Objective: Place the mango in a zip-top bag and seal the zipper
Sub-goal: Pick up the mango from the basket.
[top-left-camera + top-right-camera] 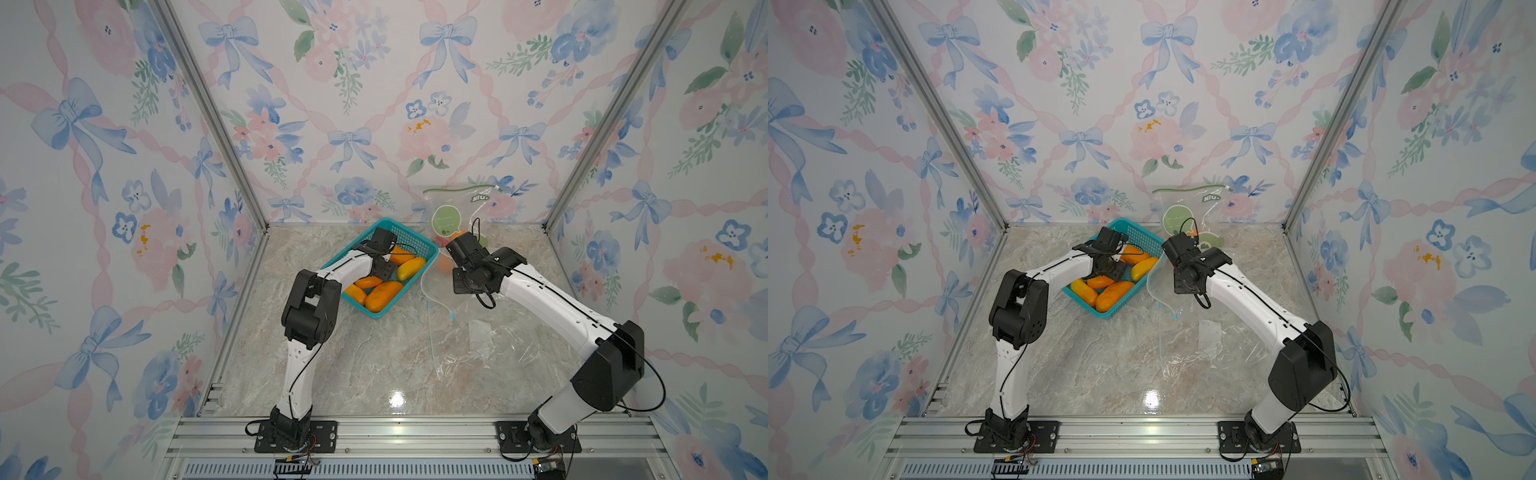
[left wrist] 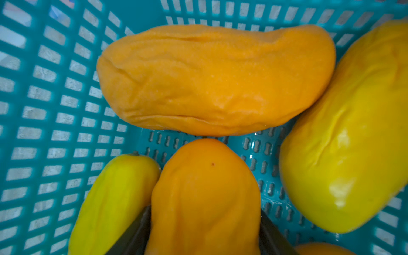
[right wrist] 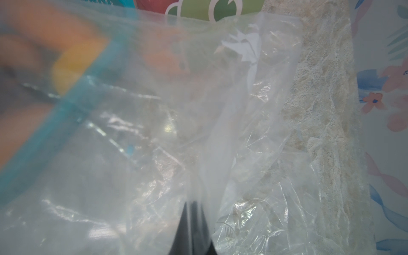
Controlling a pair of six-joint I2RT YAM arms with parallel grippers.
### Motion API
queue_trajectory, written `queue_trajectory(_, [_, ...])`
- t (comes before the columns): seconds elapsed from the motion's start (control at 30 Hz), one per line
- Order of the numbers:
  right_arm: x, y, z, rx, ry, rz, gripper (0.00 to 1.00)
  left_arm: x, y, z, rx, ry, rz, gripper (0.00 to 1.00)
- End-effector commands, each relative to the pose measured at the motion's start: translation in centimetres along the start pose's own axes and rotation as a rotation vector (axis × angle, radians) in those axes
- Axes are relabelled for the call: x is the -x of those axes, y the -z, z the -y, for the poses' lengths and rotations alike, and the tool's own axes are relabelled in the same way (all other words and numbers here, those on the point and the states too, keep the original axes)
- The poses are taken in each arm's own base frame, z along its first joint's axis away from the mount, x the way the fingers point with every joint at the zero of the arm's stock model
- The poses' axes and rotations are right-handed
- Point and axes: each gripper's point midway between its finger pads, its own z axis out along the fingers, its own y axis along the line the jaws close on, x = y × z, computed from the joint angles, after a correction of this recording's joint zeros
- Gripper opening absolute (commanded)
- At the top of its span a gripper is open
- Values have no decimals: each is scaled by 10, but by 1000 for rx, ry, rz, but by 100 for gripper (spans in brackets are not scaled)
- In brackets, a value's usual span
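The left fingers point(image 2: 134, 234) reach down into the teal basket point(image 2: 55, 110) and close against both sides of an orange mango point(image 2: 205, 176); that mango lies on the basket floor, its far end touching a big mango point(image 2: 216, 79) that lies across it; a yellow mango point(image 2: 114, 205) rests against one flank; a second yellow mango point(image 2: 344, 143) lies near the opposite flank, apart from it, with bare basket floor between. In a top view the basket point(image 1: 388, 227) sits toward the back of the counter point(image 1: 374, 365), with the left arm stretched over it. The right fingers point(image 3: 192, 225) are pinched together on the film of the clear bag point(image 3: 132, 154); in a top view the bag point(image 1: 1208, 345) lies crumpled on the counter just beside the basket; the edge nearest the basket rises to the right wrist; a pale zipper strip point(image 1: 431, 336) runs along that side. A printed bag point(image 1: 453, 208) leans against the back wall behind the right wrist.
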Motion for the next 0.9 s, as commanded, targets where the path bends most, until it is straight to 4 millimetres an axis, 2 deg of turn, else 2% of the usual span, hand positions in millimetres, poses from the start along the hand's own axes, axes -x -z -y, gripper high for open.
queue_trajectory(0.0, [-4,-2,5,3,-23,-25,0,10,13,1,-34,2,18,55])
queue_trajectory(0.1, [-3,-1,5,25,-37,-26,0,20,29,-2,-38,13,53,44])
queue_trajectory(0.2, [-4,-1,4,53,-56,-32,0,36,50,-2,-69,31,109,39])
queue_trajectory(0.37, [-3,-3,0,114,-90,-50,0,75,103,-1,-132,63,266,30])
queue_trajectory(0.57, [-1,-2,-7,193,-121,-67,0,111,180,5,-251,134,552,29])
queue_trajectory(0.73, [-1,3,-16,277,-140,-94,0,112,235,20,-338,178,765,25])
queue_trajectory(0.87, [2,15,-28,375,-151,-131,0,107,288,28,-425,227,974,24])
